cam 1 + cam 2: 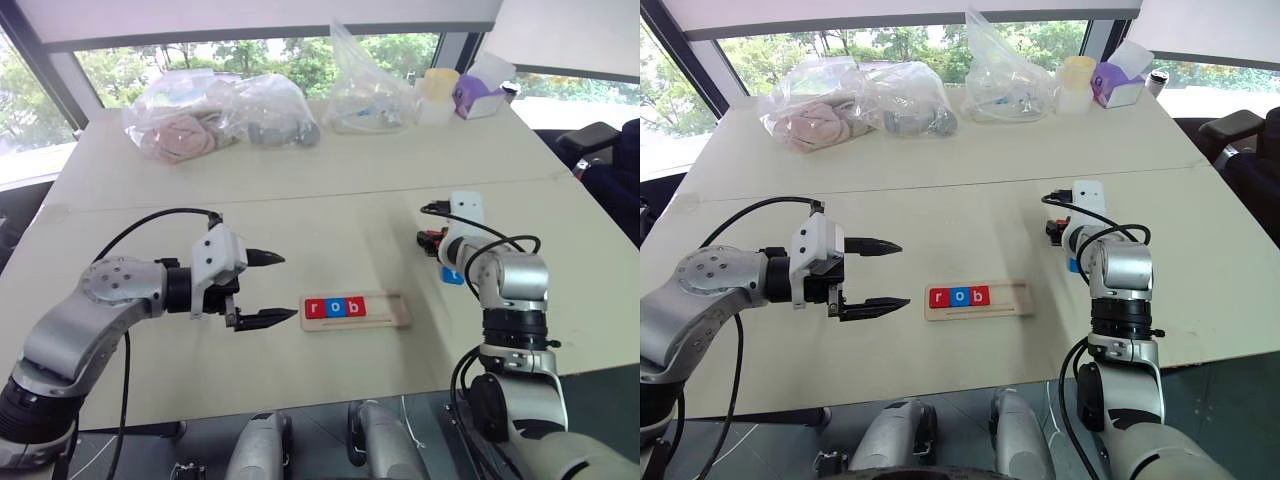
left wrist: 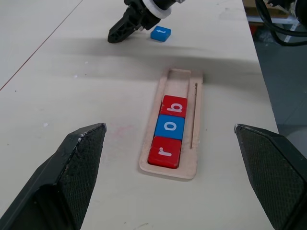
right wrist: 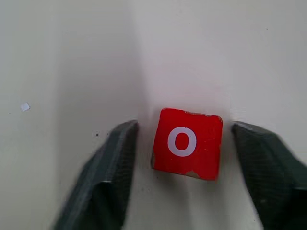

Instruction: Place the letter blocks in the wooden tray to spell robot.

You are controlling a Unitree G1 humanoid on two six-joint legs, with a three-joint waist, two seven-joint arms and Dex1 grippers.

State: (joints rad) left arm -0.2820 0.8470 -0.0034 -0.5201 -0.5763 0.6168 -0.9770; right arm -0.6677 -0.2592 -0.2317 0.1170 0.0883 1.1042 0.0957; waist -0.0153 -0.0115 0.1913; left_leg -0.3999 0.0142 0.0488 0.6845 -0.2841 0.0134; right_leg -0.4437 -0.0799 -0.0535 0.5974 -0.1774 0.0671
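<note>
**Tabletop** [image 1: 300, 220]: one, pale and matt, with a seam running left to right across the middle.

**Left claw** [image 1: 290, 286]: one, with two black fingers spread wide. It holds nothing and touches nothing. It hovers above the tabletop, just left of the tray, with its tips pointing right toward it.

**Right claw** [image 3: 184, 127]: one, tipped down onto the tabletop to the right of the tray and a little farther away. Its fingers [image 3: 110, 167] stand narrowly apart, one on each side of a red block. A thin strip of tabletop shows on both sides, so the block is straddled but not clamped.

**Clear plastic bags**: three, in a row along the far edge.
- The left bag [image 1: 175, 120] holds pinkish things.
- The middle bag [image 1: 275, 115] holds grey things.
- The right bag [image 1: 365, 85] stands tallest.
- No writing on them can be read.

**Purple box** [image 1: 478, 98]: one, at the far right, with a pale yellow cup [image 1: 437, 85] just beside it.

**Tray** [image 1: 392, 311]: one, of light wood, long and narrow with a raised rim. It lies flat near the middle of the near edge. Bare wood shows at its right end.

**Letter blocks**: five in all, three red and two blue, each with a white lowercase letter.
- In the tray: three blocks, touching in a row from the left end. They are red "r" [image 2: 164, 152], blue "o" [image 2: 170, 127] and red "b" [image 2: 174, 106], reading "rob".
- On the tabletop: red "o" [image 3: 188, 143], between the right claw's fingers.
- On the tabletop: blue "t" [image 2: 160, 33], just beside that claw.
</note>
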